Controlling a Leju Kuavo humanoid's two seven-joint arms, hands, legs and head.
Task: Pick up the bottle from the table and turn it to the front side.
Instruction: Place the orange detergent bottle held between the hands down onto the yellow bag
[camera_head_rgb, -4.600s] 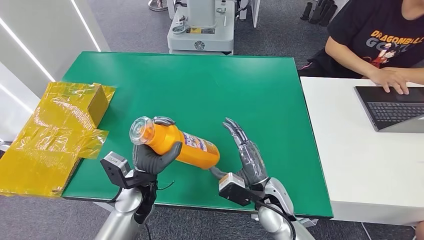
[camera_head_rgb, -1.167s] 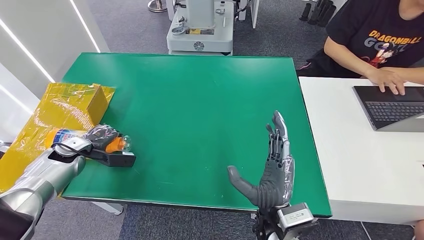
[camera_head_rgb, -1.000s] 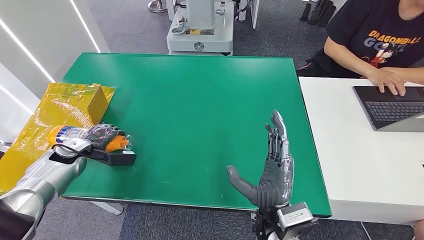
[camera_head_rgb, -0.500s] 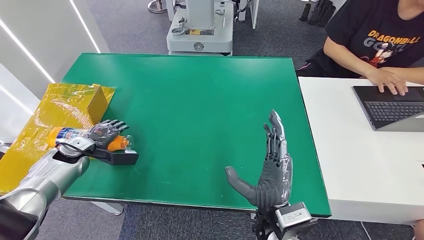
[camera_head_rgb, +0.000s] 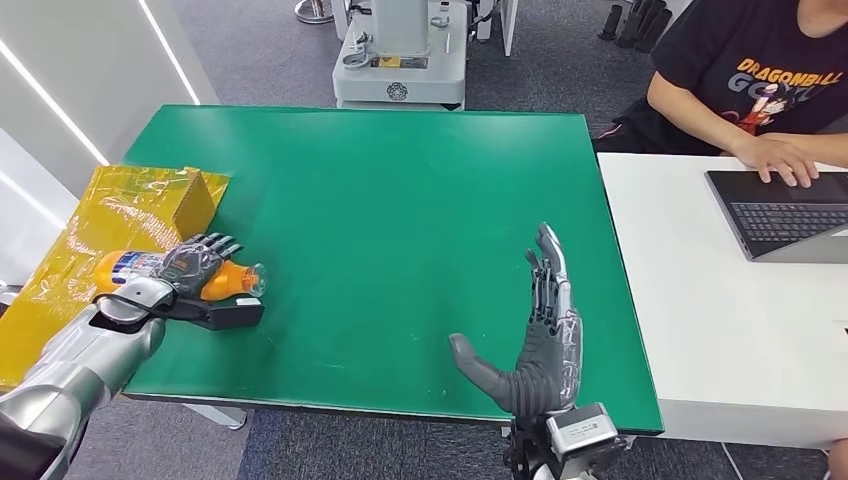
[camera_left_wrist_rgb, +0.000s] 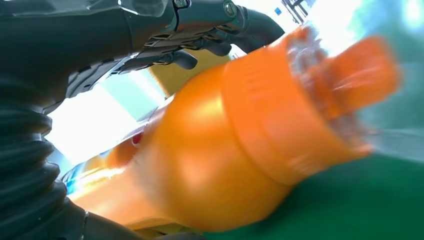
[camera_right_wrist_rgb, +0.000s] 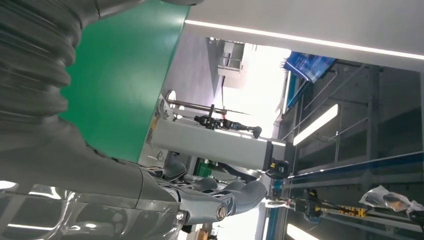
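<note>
Green-topped table (camera_head_rgb: 400, 220), largest thing in the head view; white desk (camera_head_rgb: 720, 320) to its right with a person (camera_head_rgb: 760, 80) at a dark laptop (camera_head_rgb: 780, 210).

Crinkled yellow plastic sheet with a yellow box (camera_head_rgb: 120, 230) at the table's left edge.

Right hand (camera_head_rgb: 540, 330): upright over the near right part of the table, fingers straight and apart, thumb out, holding nothing.

Left hand (camera_head_rgb: 190, 265): at the left edge, fingers spread over the orange plastic bottle with clear cap (camera_head_rgb: 175, 275). Whether they touch it, I cannot tell.

Bottle lies on its side at the green edge, base over the yellow sheet, cap pointing toward table centre.

Judgement: the bottle appears set down, release under way or done. Whether its front label faces up cannot be read, so the turn is unconfirmed.
</note>
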